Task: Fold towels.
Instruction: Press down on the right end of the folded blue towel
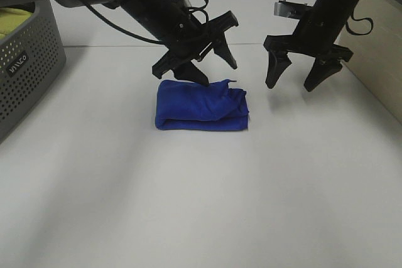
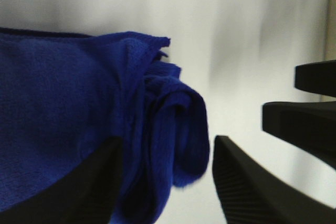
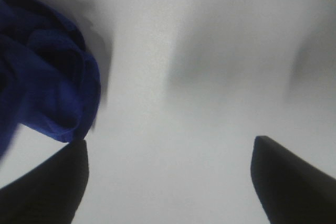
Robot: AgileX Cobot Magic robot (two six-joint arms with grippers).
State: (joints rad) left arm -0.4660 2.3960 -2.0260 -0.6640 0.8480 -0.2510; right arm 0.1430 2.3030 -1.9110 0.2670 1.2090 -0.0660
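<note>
So far: towel [image 1: 201,108] lies mid-desk [image 1: 188,205] as a small thick bundle, folding seemingly done.
Left gripper [image 1: 215,68]: spread wide at the bundle's far edge, holding nothing.
Right gripper [image 1: 291,83]: spread, empty, just beside it.
Remaining: perhaps neatening the ragged end.

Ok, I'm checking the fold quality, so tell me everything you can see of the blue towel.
The towel is royal blue, plush-looking cloth, folded into a compact, lumpy bundle lying on the white table. Its layers bunch loosely at one short end. The open left hand hovers at its back edge, one finger seemingly touching it; the open right hand hangs apart from it.
</note>
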